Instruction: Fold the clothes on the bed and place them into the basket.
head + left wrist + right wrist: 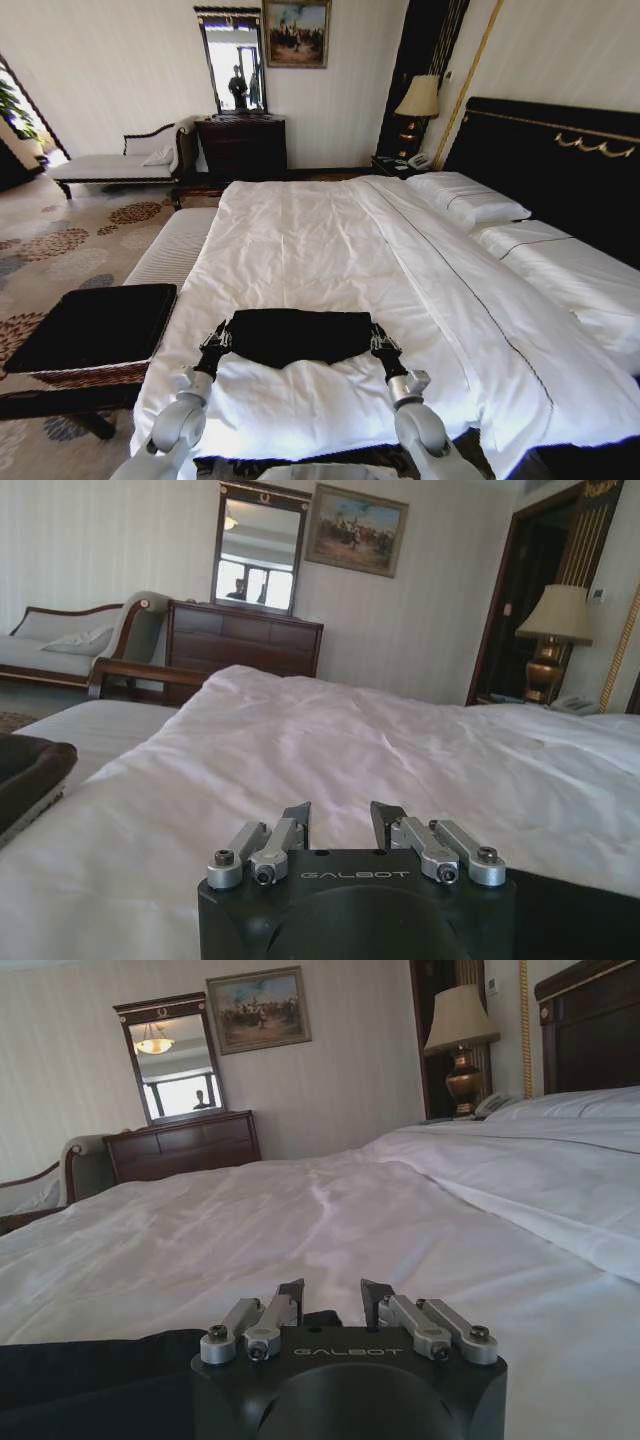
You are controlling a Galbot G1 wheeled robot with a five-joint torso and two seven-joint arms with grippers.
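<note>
The bed [330,250] spreads a smooth, faintly creased white duvet from its left foot edge up to the plump pillows [470,205] against the black headboard [560,170], leaving a wide bare stretch of duvet beyond the work. Off the bed's left edge sits the basket [90,335], a rectangular woven box with a flat black fabric top, with patterned carpet [60,240] open beyond it. The clothes [295,335], soft black fabric folded into a wide flat band, lie by the near side edge, about midway across the bed. The left gripper [215,340] is at the band's left end and the right gripper [382,342] at its right end. In the wrist views each gripper's metal fingers stand parted with a narrow gap, a bit of black fabric visible between the right gripper's.
</note>
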